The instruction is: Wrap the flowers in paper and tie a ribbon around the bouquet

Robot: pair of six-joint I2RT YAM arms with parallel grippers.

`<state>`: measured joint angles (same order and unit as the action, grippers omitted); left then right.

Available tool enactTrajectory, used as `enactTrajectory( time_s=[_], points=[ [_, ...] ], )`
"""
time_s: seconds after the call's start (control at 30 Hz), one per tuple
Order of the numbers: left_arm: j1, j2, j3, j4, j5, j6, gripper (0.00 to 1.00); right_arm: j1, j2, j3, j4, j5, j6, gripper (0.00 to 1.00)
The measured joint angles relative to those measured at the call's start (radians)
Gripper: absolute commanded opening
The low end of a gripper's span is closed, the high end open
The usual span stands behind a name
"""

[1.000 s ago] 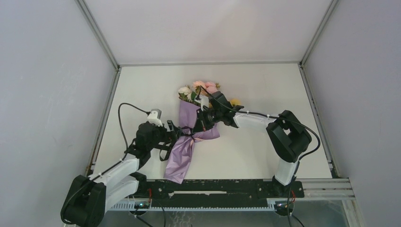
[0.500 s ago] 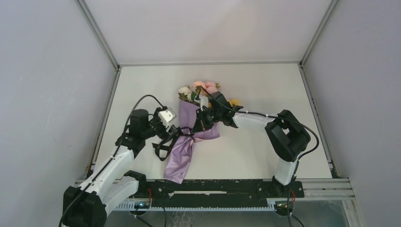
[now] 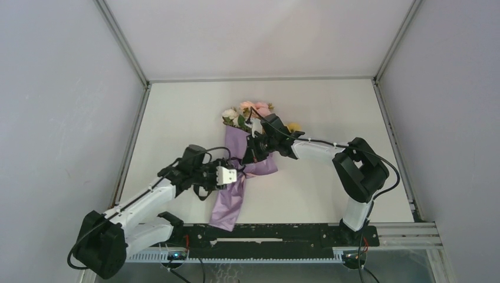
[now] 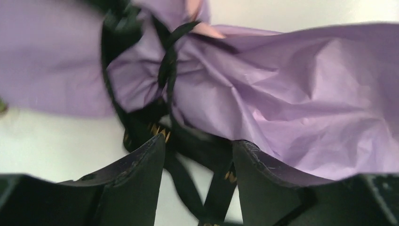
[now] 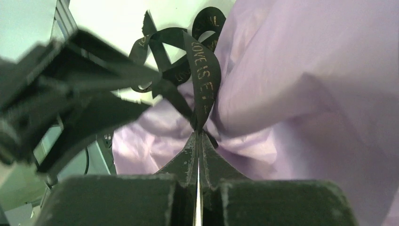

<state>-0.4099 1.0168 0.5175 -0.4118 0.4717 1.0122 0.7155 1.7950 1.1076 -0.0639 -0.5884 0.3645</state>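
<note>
- Progress: seems far along, with the wrapping done and the tying in hand.
- Position of the bouquet (image 3: 239, 168): flat on the bench (image 3: 330, 106), near its middle, with the flowers (image 3: 250, 112) toward the far side and the tail of the paper (image 3: 229, 200) toward the near edge.
- Closed around the stems, the paper narrows to a waist about halfway along.
- Around this waist goes the ribbon (image 5: 204, 70), with loose loops just beside it; cannot tell whether a real knot is already there.
- State of the right fingers (image 5: 188, 160): pressed together, clamped on one strand of the ribbon close to the waist.
- State of the left fingers (image 4: 136, 179): apart, on the other side of the waist, with two ribbon strands passing between them and no grip on either.
- Left to do, as a judgement: take a free strand on the left, pull against the right, tighten, then finish the knot or bow.
- Possible trouble: a floppy strand slipping out, or thin paper crumpling at the waist under a hard pull.
</note>
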Motion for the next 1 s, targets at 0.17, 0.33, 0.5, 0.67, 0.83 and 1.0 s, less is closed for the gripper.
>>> enactTrajectory(
  time_s=[0.17, 0.33, 0.5, 0.67, 0.83, 1.0],
  points=[
    [-0.266, 0.019, -0.037, 0.111, -0.088, -0.125, 0.64, -0.021, -0.029, -0.003, -0.038, 0.045, -0.003, 0.00],
    [-0.302, 0.046, -0.035, 0.141, -0.166, -0.222, 0.63, -0.081, -0.118, -0.093, -0.044, 0.089, 0.000, 0.00],
    [-0.302, 0.045, 0.031, 0.146, -0.170, -0.315, 0.65, -0.147, -0.191, -0.204, -0.045, 0.111, 0.006, 0.00],
    [-0.306, 0.055, 0.018, 0.168, -0.194, -0.263, 0.75, -0.158, -0.210, -0.230, -0.040, 0.113, 0.014, 0.00],
    [-0.317, 0.113, -0.008, 0.184, -0.225, -0.163, 0.63, -0.158, -0.210, -0.230, -0.015, 0.103, 0.035, 0.03],
    [-0.320, 0.152, -0.015, 0.280, -0.235, -0.092, 0.60, -0.156, -0.209, -0.230, 0.013, 0.069, 0.046, 0.21]
  ],
)
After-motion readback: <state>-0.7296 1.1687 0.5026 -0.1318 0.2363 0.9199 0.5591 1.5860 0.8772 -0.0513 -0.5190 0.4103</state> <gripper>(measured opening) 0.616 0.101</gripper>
